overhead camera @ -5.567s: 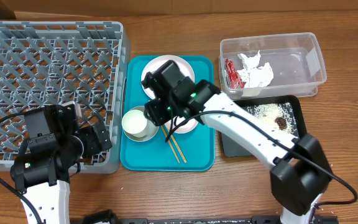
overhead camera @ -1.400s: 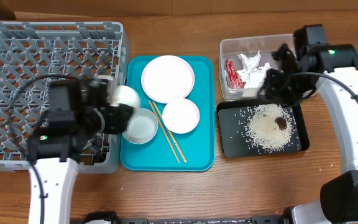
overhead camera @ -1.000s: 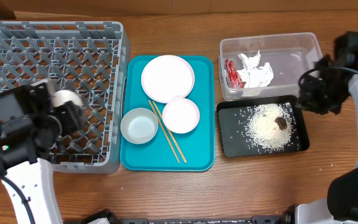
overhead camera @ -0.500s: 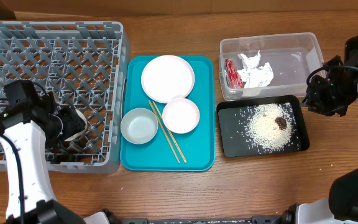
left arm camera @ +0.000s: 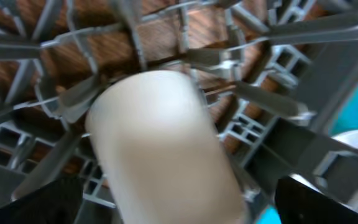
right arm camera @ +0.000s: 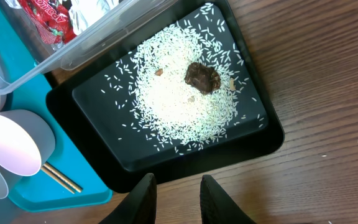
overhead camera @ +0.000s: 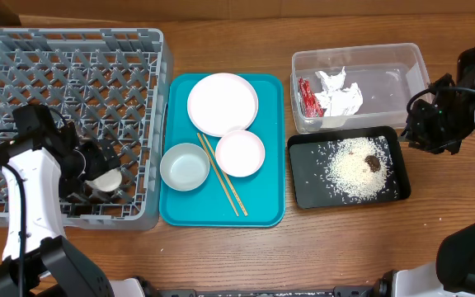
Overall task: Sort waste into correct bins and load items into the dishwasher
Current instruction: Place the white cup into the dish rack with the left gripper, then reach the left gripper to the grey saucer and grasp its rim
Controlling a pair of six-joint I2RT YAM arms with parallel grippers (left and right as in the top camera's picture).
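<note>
Near the front edge of the dish rack (overhead camera: 68, 82), on the side toward the teal tray (overhead camera: 262, 206), the small white cup (left arm camera: 160, 149) lies tilted among the grey pegs. The pegs are meant to prop crockery, which is likely why the cup goes in at a slant rather than flat. The left gripper (overhead camera: 87, 165) is down in the rack with a dark finger on either side of the cup. The wrist view is blurred, but the gripper is wide open and has let go of the cup.

The plate (overhead camera: 223, 103), the pink bowl (overhead camera: 240, 153), the grey bowl (overhead camera: 184, 165) and the chopsticks (overhead camera: 221, 175) lie on the teal tray just beside the rack, an easy reach for that arm.

The waste looks sorted. The red wrapper (overhead camera: 306, 97) and tissue (overhead camera: 339, 92) are in the clear tub (overhead camera: 402, 74). The rice (overhead camera: 353, 169) and its brown lump (overhead camera: 372, 162) are on the black tray (overhead camera: 305, 186), so dry rubbish is apart from food scraps.

The right gripper (right arm camera: 178, 199) hovers over bare wood just beside the black tray, fingers parted and empty. I judge it is parked there to stay clear of the loading.
</note>
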